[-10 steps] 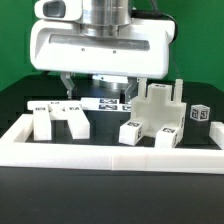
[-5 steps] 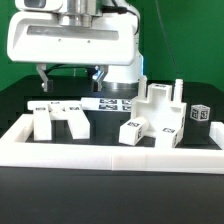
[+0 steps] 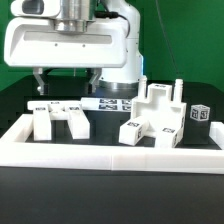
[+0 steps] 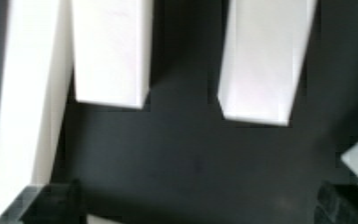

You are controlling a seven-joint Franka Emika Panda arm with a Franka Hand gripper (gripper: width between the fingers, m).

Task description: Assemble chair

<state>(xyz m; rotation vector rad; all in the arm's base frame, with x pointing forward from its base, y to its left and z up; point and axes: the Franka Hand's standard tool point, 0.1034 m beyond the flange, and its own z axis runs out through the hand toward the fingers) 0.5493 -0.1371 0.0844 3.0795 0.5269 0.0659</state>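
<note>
Your gripper [image 3: 68,80] is hanging wide open, empty, over the two-legged part [image 3: 60,118]; the chair block [image 3: 155,118] is sitting at its four o'clock, border rail [image 3: 110,155] fencing the front, tags [image 3: 131,127] unreadable.

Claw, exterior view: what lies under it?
Below the open claw lies a white two-legged plastic chair part on the black table. The wrist view shows both legs; the claw's white body hides what stands behind it.

The exterior view looks low, level and close across the worktop [image 3: 105,132]. The wrist view faces straight down, closer still, sharing the two-legged chair part [image 3: 58,106].
</note>
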